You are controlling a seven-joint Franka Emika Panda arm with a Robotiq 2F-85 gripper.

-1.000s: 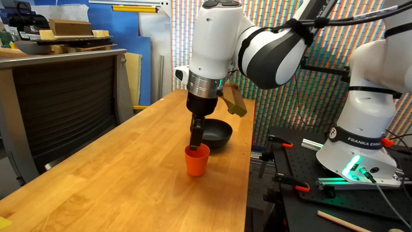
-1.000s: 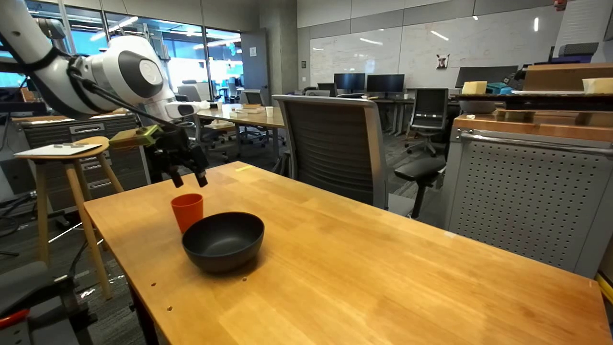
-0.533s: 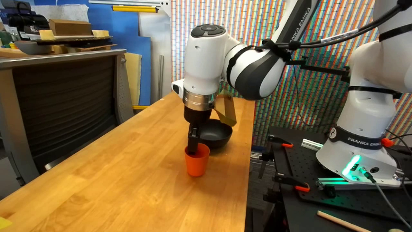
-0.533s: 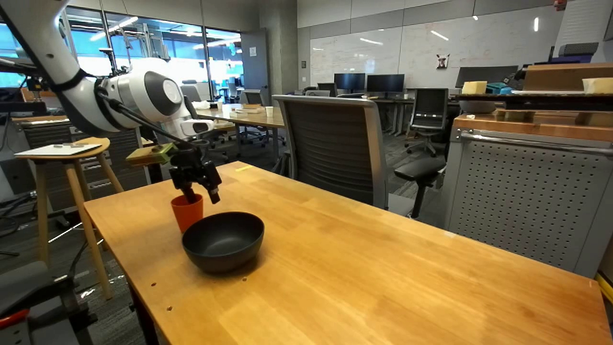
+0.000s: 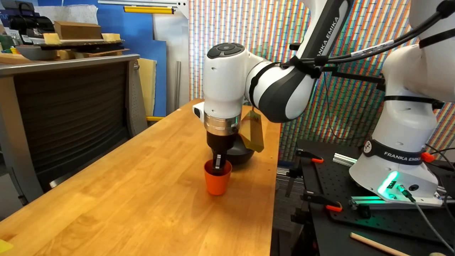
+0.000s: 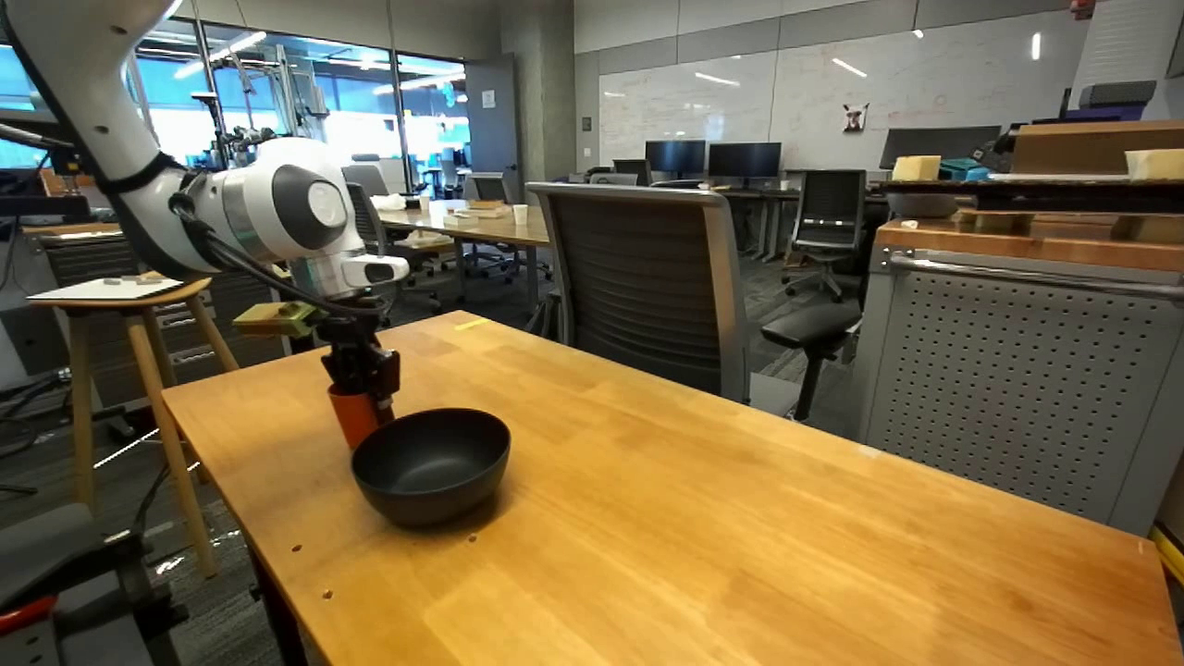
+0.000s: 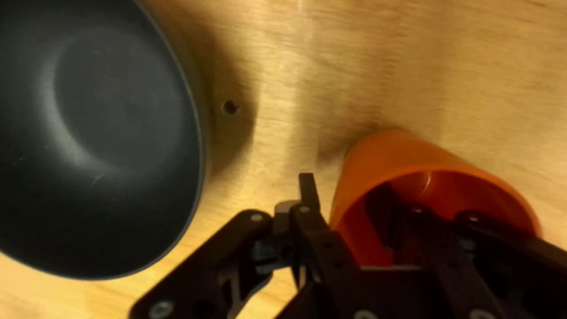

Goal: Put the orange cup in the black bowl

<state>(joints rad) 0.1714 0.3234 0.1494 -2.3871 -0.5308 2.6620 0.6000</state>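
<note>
The orange cup (image 5: 217, 184) stands upright on the wooden table, close beside the black bowl (image 6: 431, 481). In the wrist view the bowl (image 7: 116, 104) fills the left side and the cup (image 7: 392, 153) the lower right. My gripper (image 7: 344, 203) straddles the cup's near wall: one finger (image 7: 308, 190) is outside the cup, the other reaches inside its mouth. Gaps show between the wall and both fingers, so the jaws stand open, partly narrowed. In an exterior view the gripper (image 6: 368, 400) sits low at the cup's rim. The bowl holds nothing.
The tabletop (image 6: 703, 518) stretches away beyond the bowl, with its edge near the robot base. A yellow-green block (image 5: 251, 131) is mounted on the wrist and hangs over the bowl side. An office chair (image 6: 638, 287) stands by the table's far side.
My gripper has come down to the cup, one finger passing into its mouth and the other outside. The jaws have drawn closer together. Cup and bowl have stayed in place.
</note>
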